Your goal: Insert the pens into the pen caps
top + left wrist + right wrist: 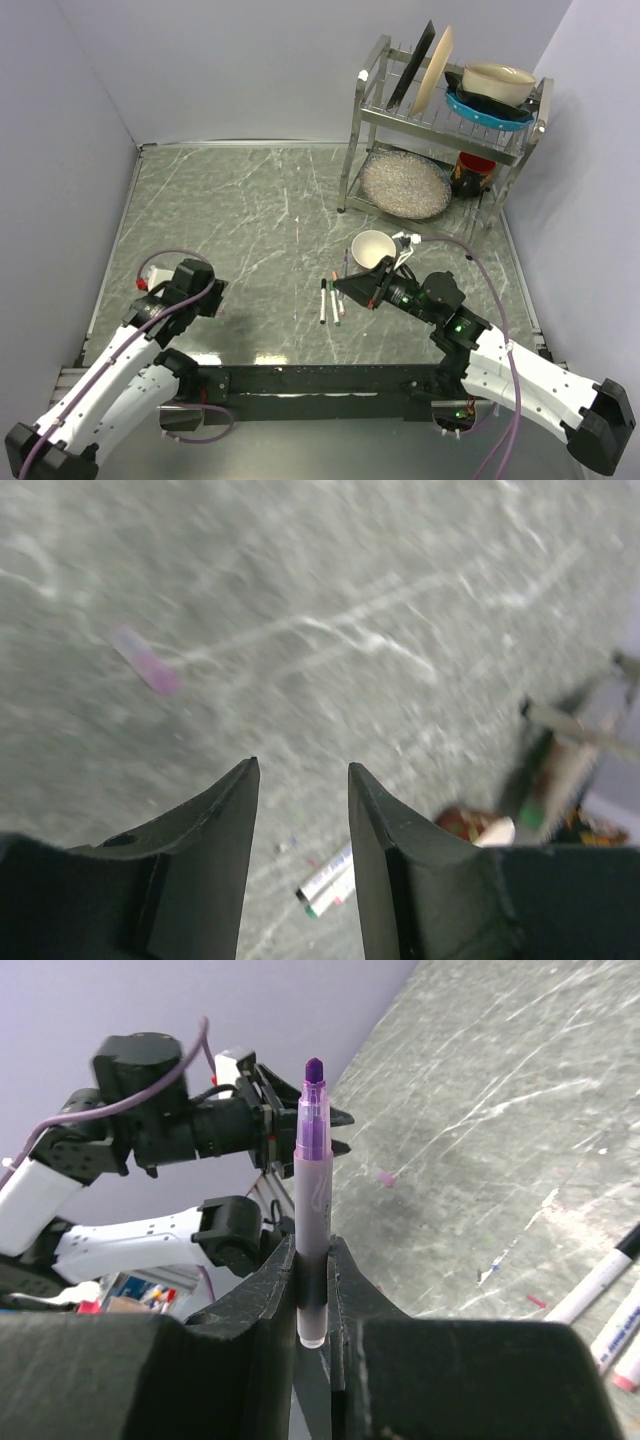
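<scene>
The right gripper (312, 1265) pinches a slim purple plastic pen (312, 1160) upright between its fingers, while the left gripper (303, 772) gapes empty, a tiny pink plastic cap (146, 661) lying beyond.

Open tabletop (250, 220) lies between my left gripper (213, 296) and my right gripper (340, 286), with only a small pink cap (146, 661) ahead of the left one. Loose pens (331, 301) lie just under my right gripper, a white cup (372, 247) crowds close behind it, and the dish rack (440, 130) blocks the far right corner.
</scene>
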Tool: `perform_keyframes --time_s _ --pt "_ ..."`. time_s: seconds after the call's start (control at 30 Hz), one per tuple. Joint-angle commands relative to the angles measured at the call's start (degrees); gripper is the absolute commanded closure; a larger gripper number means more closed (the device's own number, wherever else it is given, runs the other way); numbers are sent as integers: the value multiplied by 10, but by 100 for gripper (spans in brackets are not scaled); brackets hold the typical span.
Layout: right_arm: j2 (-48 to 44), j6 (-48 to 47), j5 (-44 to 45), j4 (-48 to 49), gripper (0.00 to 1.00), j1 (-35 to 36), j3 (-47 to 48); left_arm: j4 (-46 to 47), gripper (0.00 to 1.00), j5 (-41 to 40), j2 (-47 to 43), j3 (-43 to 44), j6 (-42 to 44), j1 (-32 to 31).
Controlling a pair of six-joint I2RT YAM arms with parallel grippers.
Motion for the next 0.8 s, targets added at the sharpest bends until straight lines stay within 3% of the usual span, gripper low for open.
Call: perform_keyframes --time_s 0.0,0.47,0.77 --pt "-31 -24 34 -23 100 3 -4 -7 54 24 35 -2 3 51" --pt "-68 -50 64 -73 100 4 -1 6 58 50 111 -44 24 132" --pt "-80 -60 78 -89 100 3 2 5 60 45 160 -38 30 143"
